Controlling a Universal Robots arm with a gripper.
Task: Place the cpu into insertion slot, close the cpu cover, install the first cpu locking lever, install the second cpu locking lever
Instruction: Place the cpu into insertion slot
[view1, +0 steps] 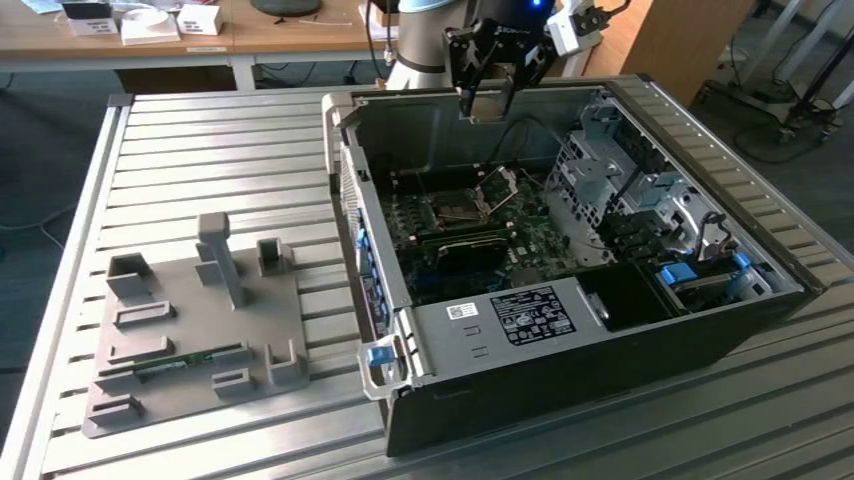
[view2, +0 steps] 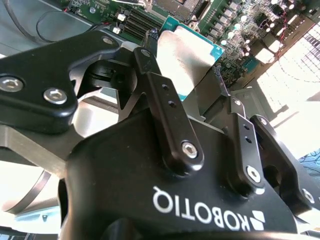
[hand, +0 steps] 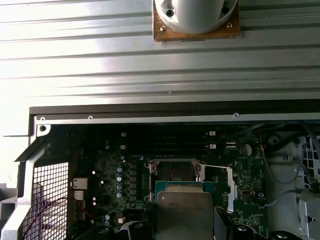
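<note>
A black two-finger gripper (view2: 186, 59) holds the cpu (view2: 192, 47). Its fingers (view2: 167, 107) are clamped on two opposite edges, and the silvery top and thin green border show between them.

In the first wrist view the cpu (hand: 185, 212) hangs in front of the green board (hand: 107, 170). Its border overlaps the near rim of the slot (hand: 175, 171) in the picture. The slot is a dark square in a silvery frame, uncovered. Just beside it stands a narrow bright strip, probably the cover (hand: 229, 189), raised on its hinge and seen edge-on. Beyond the slot run the long black memory slots (hand: 170, 140). Past them come the case (hand: 150, 119) rim, the slatted metal table (hand: 100, 60) and the arm's round base (hand: 195, 15).

In the exterior view the gripper (view1: 487, 100) is high over the far wall of the case (view1: 561, 360), well above the board (view1: 534, 240). Open air lies between the cpu (view1: 489, 106) and the slot (view1: 458, 207). The cover (view1: 499, 186) tilts up at the slot's edge. The drive cage (view1: 627, 190) walls the board on the exterior view's right, and the case side walls it on the left. On the table (view1: 227, 150), at the exterior view's left, lies a grey plate (view1: 187, 330) with raised blocks, well apart from the case.
</note>
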